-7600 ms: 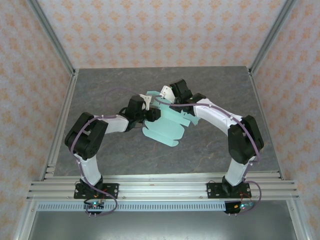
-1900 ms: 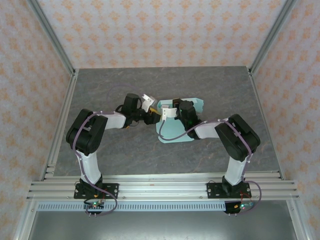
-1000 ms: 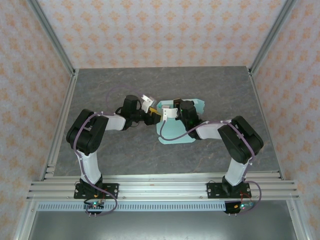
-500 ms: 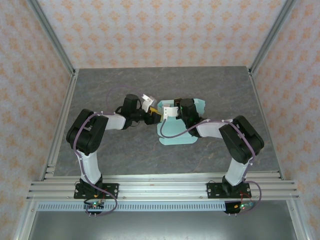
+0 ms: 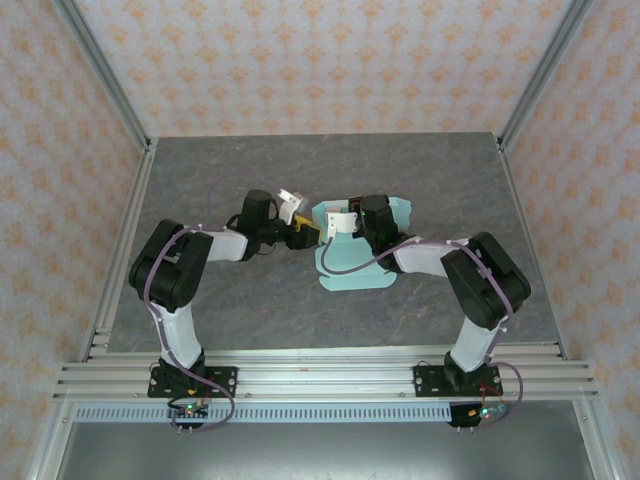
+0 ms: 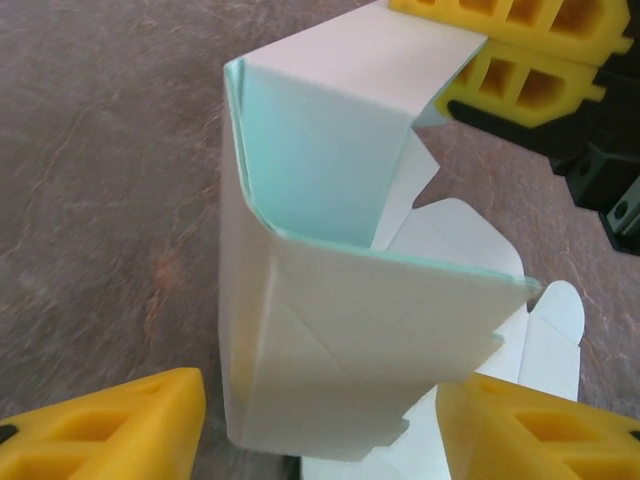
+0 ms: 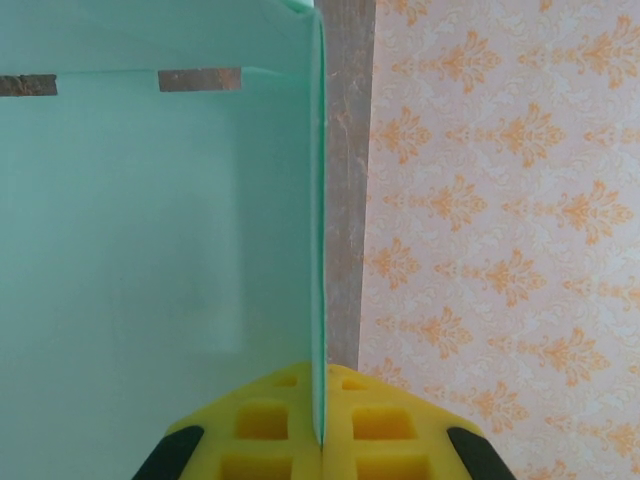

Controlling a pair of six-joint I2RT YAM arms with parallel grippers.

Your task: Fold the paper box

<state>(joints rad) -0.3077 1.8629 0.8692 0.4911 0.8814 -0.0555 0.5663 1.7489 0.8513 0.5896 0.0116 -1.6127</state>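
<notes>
Pinching one upright wall of the box (image 5: 350,270), mid-table (image 5: 250,310), the right gripper (image 7: 322,425) is clamped tight. The left gripper (image 6: 320,400) straddles a corner, fingers apart. The card looks light, springy and easily creased, so hold it near the folds.

Lab test booth: aluminium frame (image 5: 320,380), wallpapered walls (image 5: 320,60).

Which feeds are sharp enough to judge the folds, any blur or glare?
Top external: even light, no glare, paper box small. Left wrist: creases sharp, left gripper soft. Right wrist: card close and hazy, its edge in the right gripper crisp.
</notes>
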